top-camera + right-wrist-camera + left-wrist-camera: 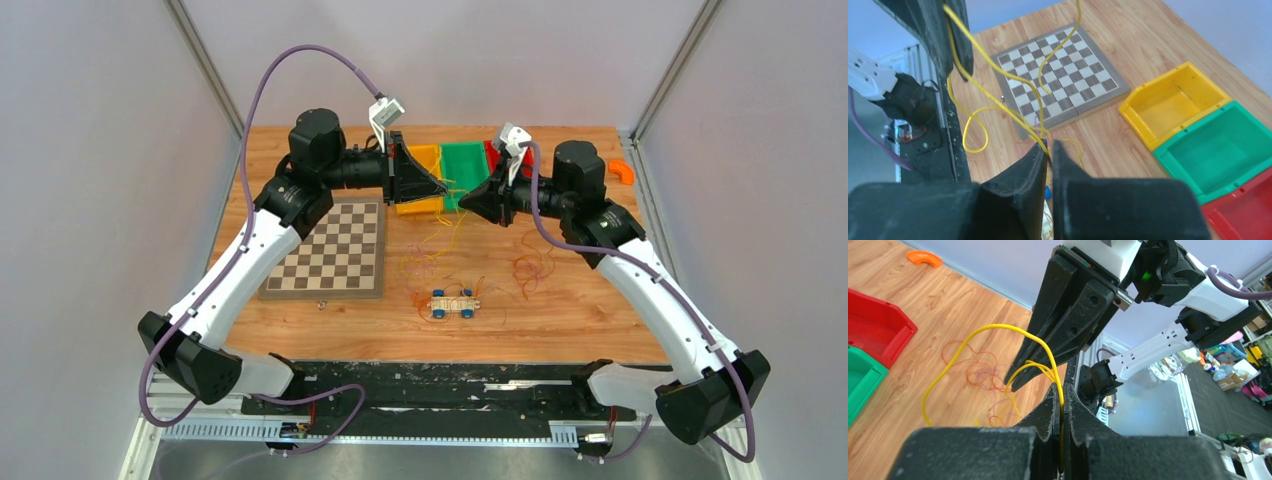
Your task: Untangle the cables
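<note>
Both grippers are raised above the back middle of the table, tips facing each other. My left gripper (pixel 441 187) (pixel 1062 390) is shut on a thin yellow cable (pixel 993 328), which runs down between its jaws. My right gripper (pixel 466 199) (pixel 1049 146) is shut on the same yellow cable (pixel 998 70), which stretches between the two grippers and hangs in loops (pixel 455 228). Thin orange and red cables lie curled on the wood below (pixel 530 268) (pixel 980 371), and more lie right of centre.
A chessboard (pixel 335 248) lies at left. Yellow (pixel 424 160), green (pixel 462 165) and red (pixel 492 152) bins stand at the back. A small toy car with blue wheels (pixel 453 304) lies at front centre. An orange piece (pixel 622 171) sits at back right.
</note>
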